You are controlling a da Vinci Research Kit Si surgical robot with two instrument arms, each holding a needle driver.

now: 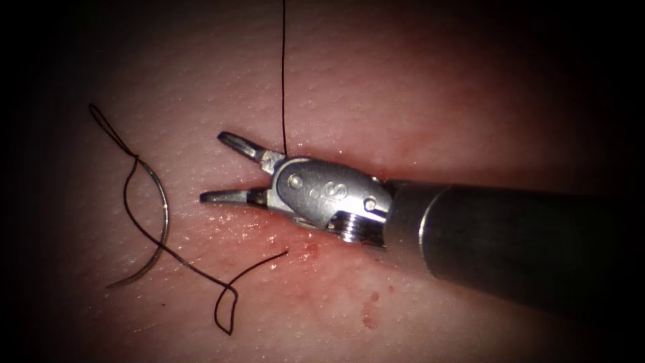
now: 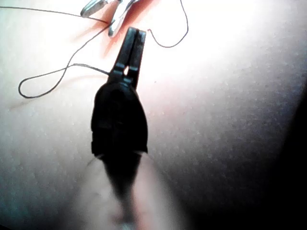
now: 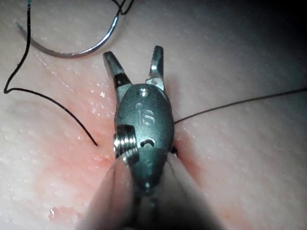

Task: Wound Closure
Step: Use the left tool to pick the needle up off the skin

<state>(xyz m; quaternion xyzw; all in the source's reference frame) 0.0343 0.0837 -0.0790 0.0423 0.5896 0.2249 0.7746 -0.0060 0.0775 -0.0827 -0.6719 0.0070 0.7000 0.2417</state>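
My right tool [image 1: 216, 168] comes in from the right and lies low over the red-stained cut [image 1: 306, 250]. Its jaws stand open and hold nothing [image 3: 134, 56]. The curved needle [image 1: 165, 215] lies free on the tissue's surface, left of the tool's tips, not in the tissue; the right wrist view shows the needle [image 3: 81, 50] just ahead of the jaws. Black thread [image 1: 201, 275] runs from the needle's tail, loops, and ends loose near the cut. Another strand [image 1: 283, 74] rises straight up from beside the tool's wrist. My left tool [image 2: 135, 31] has its dark jaws shut, with nothing seen between them.
Red fluid [image 1: 369, 312] spots the tissue [image 1: 403, 81] below the right tool's shaft [image 1: 510, 242]. A thread loop [image 2: 41, 86] lies on the tissue beside the left tool. The right tool's metal jaws [image 2: 103, 7] sit just beyond the left tool's tips.
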